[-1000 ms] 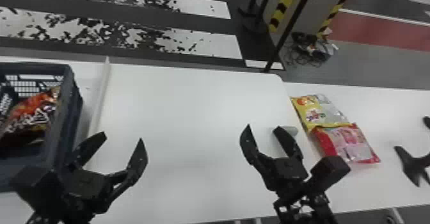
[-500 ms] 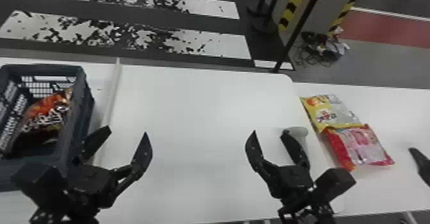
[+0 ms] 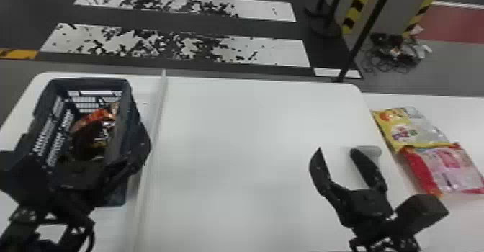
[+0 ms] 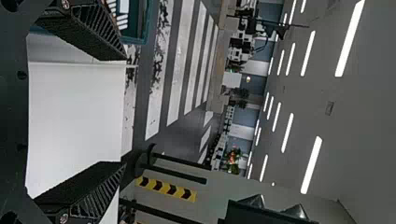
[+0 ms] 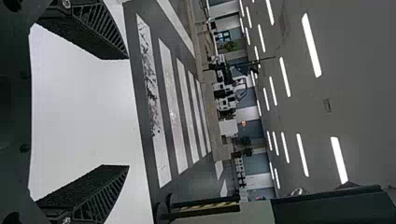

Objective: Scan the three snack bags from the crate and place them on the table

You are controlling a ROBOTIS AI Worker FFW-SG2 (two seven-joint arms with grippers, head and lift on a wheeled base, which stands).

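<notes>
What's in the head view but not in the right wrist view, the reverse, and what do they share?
Head view: dark plastic crate with an orange-and-black snack bag inside, yellow-and-silver foil bag, red-and-pink foil bag, left pincer.

Right wrist view: grey ceiling, long white lights.

Both: white tabletop, black-and-white striped floor, right pincer with its fingers apart.

A crate [image 3: 90, 83] is sitting at ten o'clock, holding one snack bag [image 3: 92, 139].
At two o'clock, two touching bags [image 3: 405, 130] are lying on the table [image 3: 453, 112].
</notes>
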